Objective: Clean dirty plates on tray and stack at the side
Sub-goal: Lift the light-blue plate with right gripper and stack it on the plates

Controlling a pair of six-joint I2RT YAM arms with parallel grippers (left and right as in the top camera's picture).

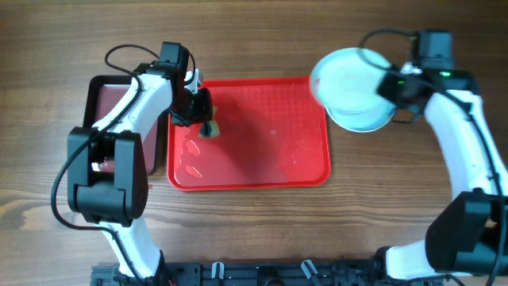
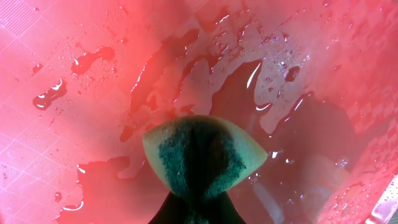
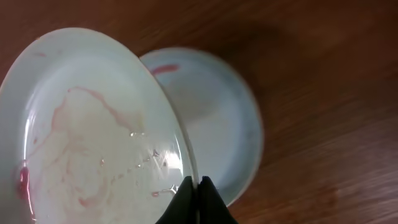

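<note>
Right fingers (image 3: 210,200) are pinching shut on the rim of a tilted plate (image 3: 93,137), which is showing pink streaks, above a second plate (image 3: 217,118) lying on the bench (image 3: 323,74) beside the tray (image 1: 270,135). Left fingers (image 2: 193,214) are clamping a sponge (image 2: 202,155) over the wet tray, which is carrying no plates. Stacking appears to be nearing completion, though smears are remaining on both plates.

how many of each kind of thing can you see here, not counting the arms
plates: 2, the held plate in the right claw and the lower plate on the table beneath it
trays: 2, the red tray and the dark maroon tray
sponges: 1, the sponge in the left claw
total: 5
</note>
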